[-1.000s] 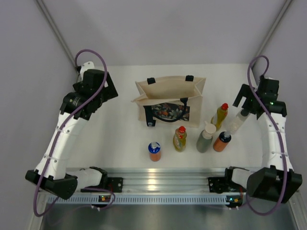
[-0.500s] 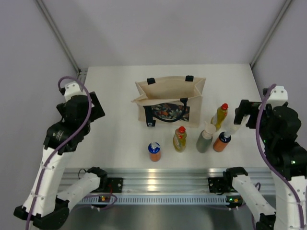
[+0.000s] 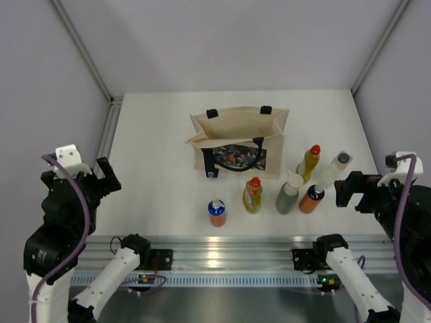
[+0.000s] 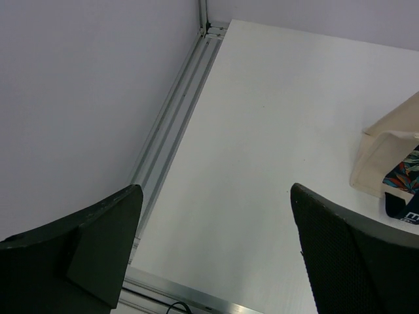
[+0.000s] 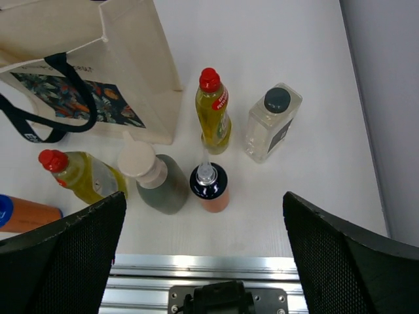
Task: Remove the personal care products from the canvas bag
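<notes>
We see the canvas bag (image 3: 273, 156) standing upright near the middle of the table (image 3: 155, 134), its floral panel facing the arms and its mouth open. All 6 bottles stand outside it on the table. In front of the bag are the orange bottle with the blue cap (image 3: 217, 212) and a yellow bottle with a red cap (image 3: 252, 195). To the right of these are the grey-green bottle with the beige cap (image 3: 289, 194) and, just beside it, the orange bottle with the dark cap (image 3: 312, 198). Behind those 2 stand the second yellow bottle (image 3: 310, 163), close to the bag's right corner, and the whitish bottle with the grey cap (image 3: 335, 169).

The left hand (image 4: 215, 196) hangs over the near left edge of the table, well apart from the bag, its fingers spread wide and holding nothing. The right hand (image 5: 203, 203) hovers above the near right side, looking down on the bottles, its fingers likewise wide apart and touching none of them.
</notes>
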Controlling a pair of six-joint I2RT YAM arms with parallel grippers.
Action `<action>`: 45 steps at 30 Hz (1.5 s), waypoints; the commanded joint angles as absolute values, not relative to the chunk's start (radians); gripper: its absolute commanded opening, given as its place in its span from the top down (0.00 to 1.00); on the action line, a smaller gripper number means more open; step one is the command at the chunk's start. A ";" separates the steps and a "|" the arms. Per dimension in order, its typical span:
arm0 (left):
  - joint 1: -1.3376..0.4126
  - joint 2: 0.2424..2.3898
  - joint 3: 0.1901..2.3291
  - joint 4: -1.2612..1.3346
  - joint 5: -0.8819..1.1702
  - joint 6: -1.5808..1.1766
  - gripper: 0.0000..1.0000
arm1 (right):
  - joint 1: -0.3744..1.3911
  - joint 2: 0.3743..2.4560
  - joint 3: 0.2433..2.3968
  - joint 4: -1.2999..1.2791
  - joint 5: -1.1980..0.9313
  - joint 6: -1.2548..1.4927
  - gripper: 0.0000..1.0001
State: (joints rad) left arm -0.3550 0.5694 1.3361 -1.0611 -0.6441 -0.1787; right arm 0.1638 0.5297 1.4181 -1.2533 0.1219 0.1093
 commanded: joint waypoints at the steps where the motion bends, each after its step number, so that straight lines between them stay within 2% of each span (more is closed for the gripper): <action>1: -0.351 0.545 1.384 -1.129 -0.634 -0.111 0.02 | 0.224 0.549 1.512 -1.402 0.114 0.195 0.00; 5: -0.351 0.528 1.387 -1.178 -0.650 -0.114 0.01 | 0.238 0.537 1.517 -1.505 0.155 0.232 0.01; 11: -0.351 0.491 1.348 -1.174 -0.629 -0.153 0.01 | 0.247 0.419 1.416 -1.502 0.210 0.261 0.01; 18: -0.351 0.506 1.282 -1.147 -0.574 -0.241 0.02 | 0.275 0.379 1.293 -1.441 0.264 0.290 0.01; 45: -0.353 0.552 1.204 -1.014 -0.555 -0.273 0.01 | 0.291 0.437 1.246 -1.304 0.316 0.299 0.00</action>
